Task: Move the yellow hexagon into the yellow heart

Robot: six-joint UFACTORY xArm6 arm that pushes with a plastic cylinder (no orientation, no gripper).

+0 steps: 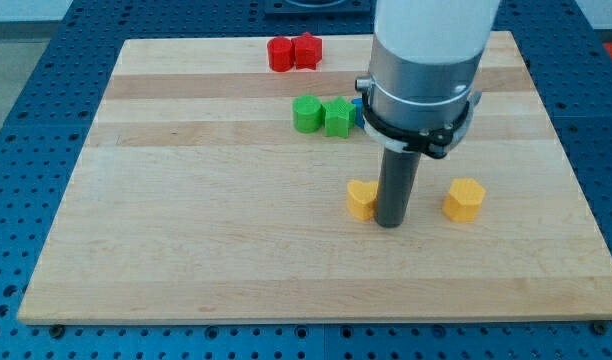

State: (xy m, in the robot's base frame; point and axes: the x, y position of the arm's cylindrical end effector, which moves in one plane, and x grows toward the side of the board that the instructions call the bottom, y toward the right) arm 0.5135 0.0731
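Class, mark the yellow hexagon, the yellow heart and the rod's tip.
yellow hexagon (464,199), camera view, top face.
yellow heart (361,196), camera view, top face.
my tip (390,223), camera view, rod's very end, beside the heart.

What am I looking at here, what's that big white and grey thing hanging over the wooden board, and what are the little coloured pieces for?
This is one camera picture; where the camera is mounted is not on record. The white and grey cylinder is the end of a robot arm. It has no grasping tool, just a dark rod whose lower end, my tip, slides on the wooden board and pushes blocks. Nothing is held. My tip stands right beside the yellow heart, on its right side in the view. The yellow hexagon lies further right, apart from both. Near the view's top are two red blocks side by side, below them two green blocks, and a blue block mostly hidden behind the arm.
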